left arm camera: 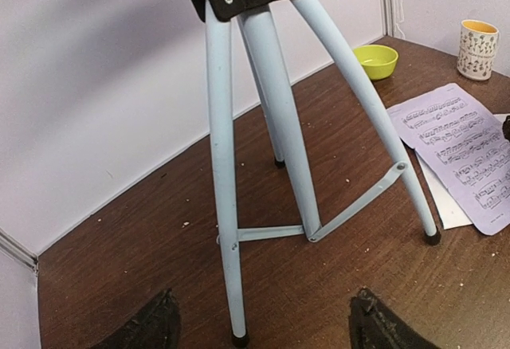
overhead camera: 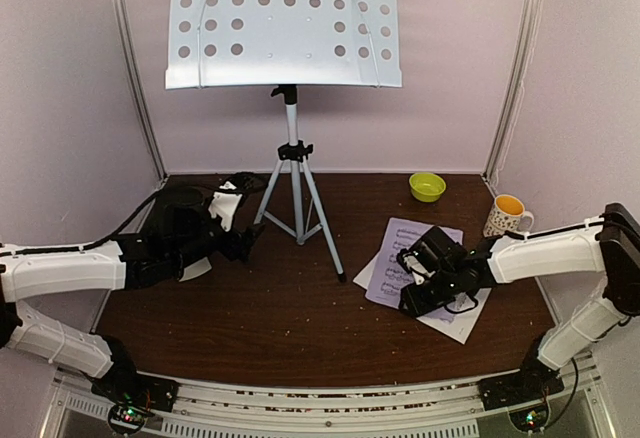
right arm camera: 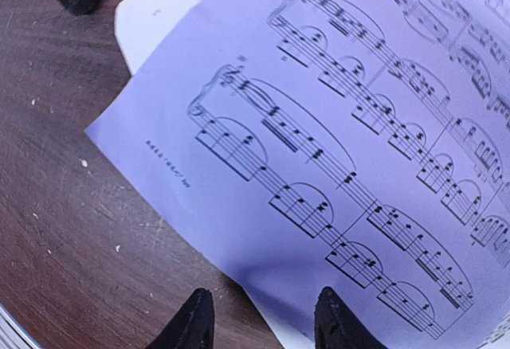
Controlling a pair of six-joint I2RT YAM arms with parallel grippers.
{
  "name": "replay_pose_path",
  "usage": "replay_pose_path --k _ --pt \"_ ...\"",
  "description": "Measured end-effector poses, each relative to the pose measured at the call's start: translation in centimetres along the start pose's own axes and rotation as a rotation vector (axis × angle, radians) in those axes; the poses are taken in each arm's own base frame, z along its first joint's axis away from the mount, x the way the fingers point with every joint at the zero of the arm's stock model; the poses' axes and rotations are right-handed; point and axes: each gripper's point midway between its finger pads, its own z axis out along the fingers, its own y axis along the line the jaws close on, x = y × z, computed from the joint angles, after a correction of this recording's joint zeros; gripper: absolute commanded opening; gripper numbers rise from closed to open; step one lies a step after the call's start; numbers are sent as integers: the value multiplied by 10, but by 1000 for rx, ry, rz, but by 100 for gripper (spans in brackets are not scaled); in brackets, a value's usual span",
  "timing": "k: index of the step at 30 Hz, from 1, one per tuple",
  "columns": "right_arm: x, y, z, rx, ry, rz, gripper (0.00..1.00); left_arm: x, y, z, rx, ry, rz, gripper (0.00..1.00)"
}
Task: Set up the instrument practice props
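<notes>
- At the left of the counter [overhead camera: 300,308]: left gripper [left arm camera: 263,299], jaws wide apart, empty, facing the music stand [overhead camera: 283,23] legs. A careless advance could tip the stand.
- Centre-right: sheet-music pages [overhead camera: 392,250] lie flat, overlapped.
- Right: right gripper [right arm camera: 261,311], jaws apart over a page edge. Pinching flat paper risks creasing or dragging both.

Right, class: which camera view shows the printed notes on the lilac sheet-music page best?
The right wrist view: the lilac sheet-music page fills the frame and its staves read sharply. The top external view shows it small and partly hidden; the left wrist view catches it slanted at the right edge.
</notes>
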Motion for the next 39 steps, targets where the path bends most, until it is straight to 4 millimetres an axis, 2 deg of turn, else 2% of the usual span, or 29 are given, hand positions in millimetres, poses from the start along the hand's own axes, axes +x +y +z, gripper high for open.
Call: replay_pose_path --k 2,6,9,13,18,22,26,30,32,35,37,39 --pt "-6 6 -5 34 -27 -45 56 0 -1 0 1 0 0 74" --pt "-26 32 -16 67 -109 -157 63 -1 0 -1 0 -2 0 74" --pt "-40 52 -18 86 -151 -226 64 -5 2 -4 -2 -12 -2 74" --pt "-44 65 -9 127 -152 -292 63 -11 4 -8 -8 -30 -8 74" --pt "-46 70 9 209 -125 -341 59 -13 5 -11 -9 -37 -10 74" --pt "-43 64 23 297 -97 -372 55 -13 7 -15 -14 -34 -10 74" --pt "-42 61 27 381 -89 -413 51 -18 10 -19 -24 -50 -15 74" --pt "-47 70 31 447 -108 -458 43 -18 11 -19 -27 -48 -19 74" --pt "-48 71 32 471 -114 -466 35 -18 11 -19 -28 -46 -21 75" --pt "-48 69 33 491 -113 -470 19 -17 11 -19 -29 -45 -22 74" --pt "-47 67 33 505 -109 -469 0 -18 11 -20 -30 -47 -24 75" --pt "-46 65 32 513 -109 -461 0 -18 12 -20 -34 -48 -26 75"
